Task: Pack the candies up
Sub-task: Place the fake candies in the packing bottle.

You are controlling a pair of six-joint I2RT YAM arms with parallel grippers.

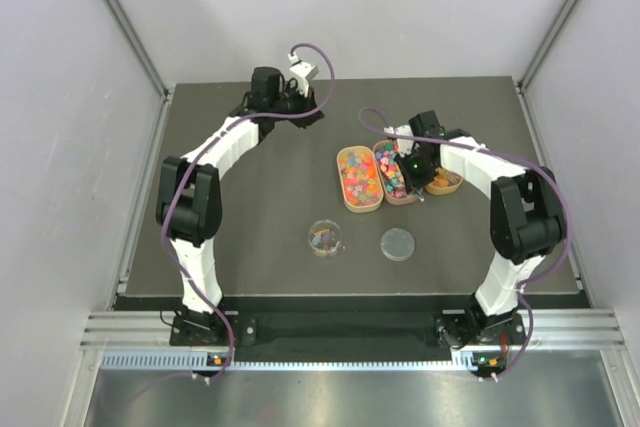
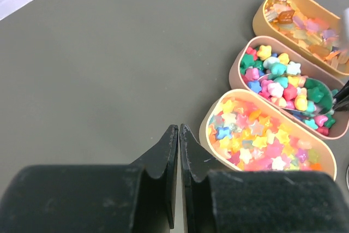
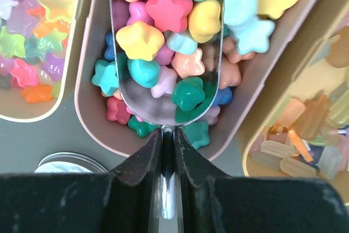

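Three oval trays of candies stand side by side right of centre: a tan tray (image 1: 361, 210) of star candies (image 1: 359, 175), a pink tray (image 1: 378, 147), and a tan tray (image 1: 455, 185) partly under the right arm. My right gripper (image 1: 410, 175) (image 3: 168, 132) is shut on the handle of the metal scoop (image 3: 158, 99). The scoop lies in the pink tray (image 3: 90, 107) with several candies (image 3: 169, 9) in its bowl. My left gripper (image 1: 310, 117) (image 2: 179, 128) is shut and empty, at the back of the table, left of the trays (image 2: 210, 121).
A small round clear container (image 1: 325, 238) holding a few candies sits in front of the trays, with a round clear lid (image 1: 397, 244) beside it. The lid's edge shows in the right wrist view (image 3: 68, 162). White walls enclose the dark table (image 1: 250, 207).
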